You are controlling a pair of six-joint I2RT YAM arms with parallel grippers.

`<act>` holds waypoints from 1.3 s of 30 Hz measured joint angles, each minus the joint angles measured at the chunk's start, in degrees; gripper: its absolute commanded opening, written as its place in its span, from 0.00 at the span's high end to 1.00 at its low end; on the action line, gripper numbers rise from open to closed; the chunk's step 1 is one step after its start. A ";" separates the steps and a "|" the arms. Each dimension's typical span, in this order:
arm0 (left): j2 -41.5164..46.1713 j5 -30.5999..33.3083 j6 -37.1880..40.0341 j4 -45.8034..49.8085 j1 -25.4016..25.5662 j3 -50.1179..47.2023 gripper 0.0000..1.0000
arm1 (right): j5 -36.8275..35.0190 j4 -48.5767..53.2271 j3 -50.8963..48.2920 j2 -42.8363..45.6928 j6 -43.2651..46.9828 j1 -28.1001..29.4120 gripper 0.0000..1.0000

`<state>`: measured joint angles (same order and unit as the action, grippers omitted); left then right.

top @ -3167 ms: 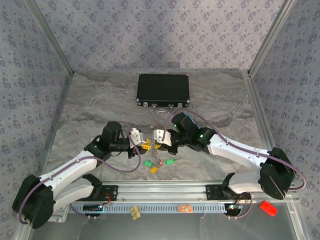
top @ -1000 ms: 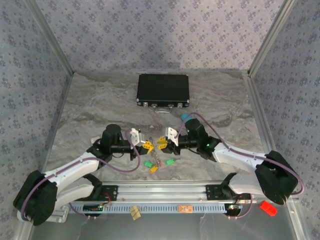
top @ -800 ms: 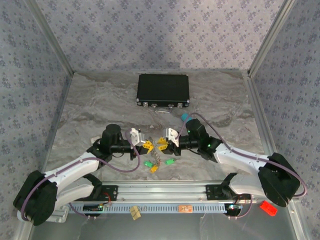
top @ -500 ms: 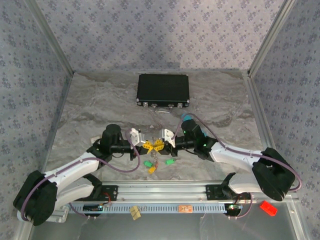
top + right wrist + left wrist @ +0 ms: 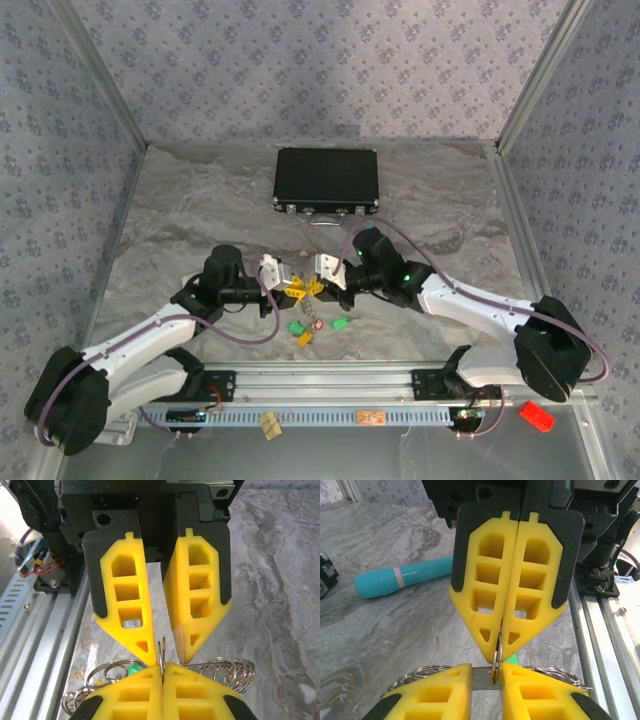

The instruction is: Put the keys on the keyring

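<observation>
Top cam: left claw (image 5: 299,291) and right claw (image 5: 316,287) sit tip to tip over the table's (image 5: 200,200) near-edge middle, with keys (image 5: 297,327) just nearer. Left wrist: the right claw (image 5: 501,647) is squeezed together, pinching the keyring (image 5: 495,665). Right wrist: the left claw (image 5: 167,657) is spread a bit, and the keyring (image 5: 161,655) stands between its tips.

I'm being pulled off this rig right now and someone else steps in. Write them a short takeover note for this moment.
Right gripper: shut on the keyring, held edge-up.
Left gripper: open, jaws either side of the same ring, facing the right gripper.
Keys: one green key lies loose on the table beneath the grippers; second green key, yellow key and red key hang from the keyring.
Done: keyring gripped.
Left: pick up the loose green key and thread it on; the others are on the ring.
</observation>
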<state>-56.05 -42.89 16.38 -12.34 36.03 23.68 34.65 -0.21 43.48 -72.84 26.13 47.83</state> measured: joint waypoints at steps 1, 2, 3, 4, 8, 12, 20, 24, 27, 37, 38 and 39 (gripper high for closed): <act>0.15 0.13 0.39 0.48 0.04 0.46 0.80 | -0.83 2.95 1.70 0.00 1.46 0.22 1.00; 0.20 0.13 0.76 0.83 0.09 0.85 0.81 | -1.38 5.29 3.04 0.00 2.60 0.39 1.00; 0.20 0.13 1.07 1.01 0.11 1.05 0.82 | -1.92 7.30 4.09 0.00 3.58 0.59 1.00; 0.20 0.11 1.42 1.25 0.22 1.16 0.84 | -2.43 9.33 5.18 -0.02 4.55 0.76 1.00; 0.20 0.07 2.47 2.38 0.74 1.16 0.91 | -3.93 15.32 8.37 -1.01 7.02 1.62 1.00; 0.20 0.07 3.32 3.78 1.11 1.25 0.99 | -4.57 19.34 10.88 -2.67 8.24 2.01 1.00; 0.20 0.22 3.04 3.04 1.27 1.36 1.00 | -2.21 14.86 7.56 -0.94 5.75 0.61 0.76; 0.17 0.24 1.46 0.17 1.27 0.59 1.00 | 1.60 6.21 -1.14 3.34 1.18 -3.28 0.74; 0.15 0.24 0.59 -1.20 1.27 -0.39 1.00 | 3.39 1.73 -4.46 3.74 -1.44 -4.20 0.73; 0.07 0.00 0.00 -2.16 1.27 -0.59 1.00 | 6.58 -8.83 -5.70 2.67 -6.03 -3.50 0.75; 0.02 -0.13 0.00 -2.34 1.27 -0.59 1.00 | 6.71 -9.29 -5.70 2.40 -6.16 -3.37 0.76; 0.02 -0.17 0.00 -2.47 1.27 -0.59 1.00 | 6.78 -9.68 -5.70 2.14 -6.32 -3.26 0.77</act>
<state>-56.03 -43.07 16.38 -14.81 37.30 23.09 41.43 -9.89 37.78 -70.70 19.81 44.58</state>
